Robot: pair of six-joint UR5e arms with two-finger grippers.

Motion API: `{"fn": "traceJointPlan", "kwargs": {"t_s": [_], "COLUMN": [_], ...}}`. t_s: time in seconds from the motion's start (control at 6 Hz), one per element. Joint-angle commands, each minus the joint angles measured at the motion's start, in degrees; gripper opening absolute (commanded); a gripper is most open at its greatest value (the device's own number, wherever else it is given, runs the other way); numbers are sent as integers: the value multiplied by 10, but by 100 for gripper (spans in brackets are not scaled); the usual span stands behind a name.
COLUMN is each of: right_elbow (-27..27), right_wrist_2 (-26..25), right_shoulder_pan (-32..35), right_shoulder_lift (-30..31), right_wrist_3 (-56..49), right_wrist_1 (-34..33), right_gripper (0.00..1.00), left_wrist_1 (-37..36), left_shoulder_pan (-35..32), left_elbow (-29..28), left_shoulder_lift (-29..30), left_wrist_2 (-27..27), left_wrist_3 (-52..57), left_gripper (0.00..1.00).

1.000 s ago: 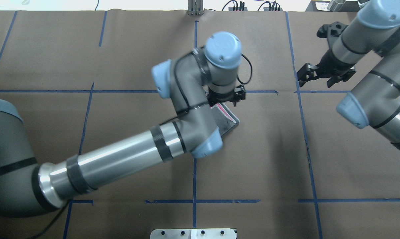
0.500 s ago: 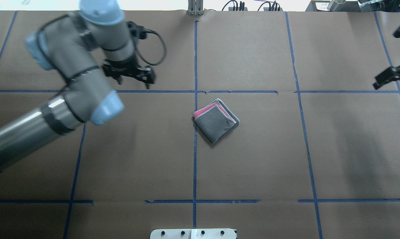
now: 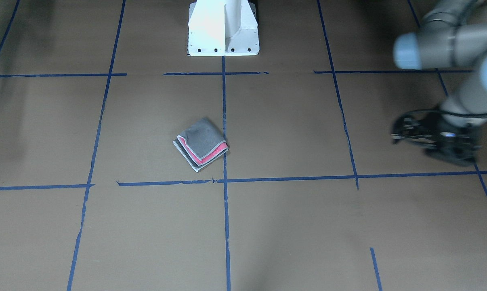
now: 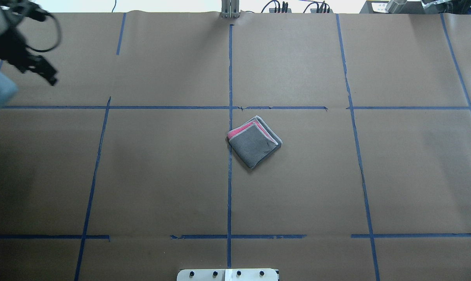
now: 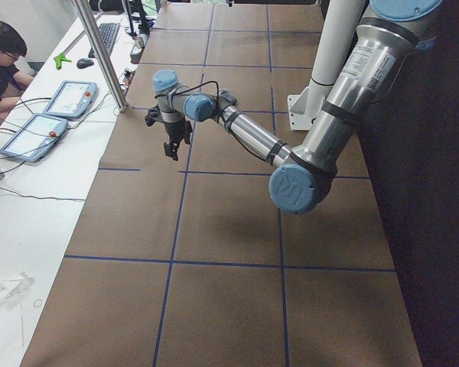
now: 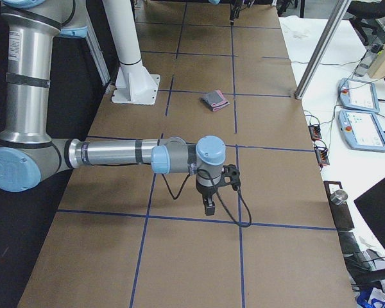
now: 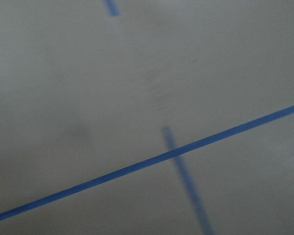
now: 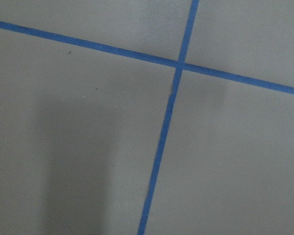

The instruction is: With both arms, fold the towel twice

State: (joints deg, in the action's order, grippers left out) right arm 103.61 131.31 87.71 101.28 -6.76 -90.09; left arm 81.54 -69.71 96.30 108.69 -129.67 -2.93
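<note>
1. Grey on top, with a pink layer showing along one edge, the towel [image 4: 254, 142] lies folded into a small square on the brown paper tabletop [image 4: 161, 168]. One corner touches a blue tape line [image 4: 229, 195].
2. It sits well apart from both sets of jaws, roughly between them.
3. The left arm [image 3: 441, 44] hangs the left jaws above bare tabletop, and the towel is far off to their right (the fingers are wide open).
4. The right arm [image 6: 109, 154] points the right jaws down near a tape line. They show only in a side view, so I cannot tell their state.
</note>
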Motion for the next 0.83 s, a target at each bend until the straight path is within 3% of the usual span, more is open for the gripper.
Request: {"fn": "traceJointPlan", "kwargs": {"t_s": [0.0,0.33,0.67], "right_elbow": [29,28,29], "right_wrist_2": [-2,0,1], "right_shoulder_pan": [22,22,22], "right_shoulder_lift": [51,46,46], "right_wrist_3": [2,29,29], "right_wrist_1": [0,6,7], "right_gripper": [100,100,100], "left_wrist_1": [-1,12,27], "left_shoulder_pan": [-110,-163,-167], "left_elbow": [-5,-7,-8], "left_shoulder_lift": [-101,-190,-224], "left_wrist_2": [-24,-23,-23], "left_wrist_3": [146,156,152], "left_gripper": [100,100,100]}}
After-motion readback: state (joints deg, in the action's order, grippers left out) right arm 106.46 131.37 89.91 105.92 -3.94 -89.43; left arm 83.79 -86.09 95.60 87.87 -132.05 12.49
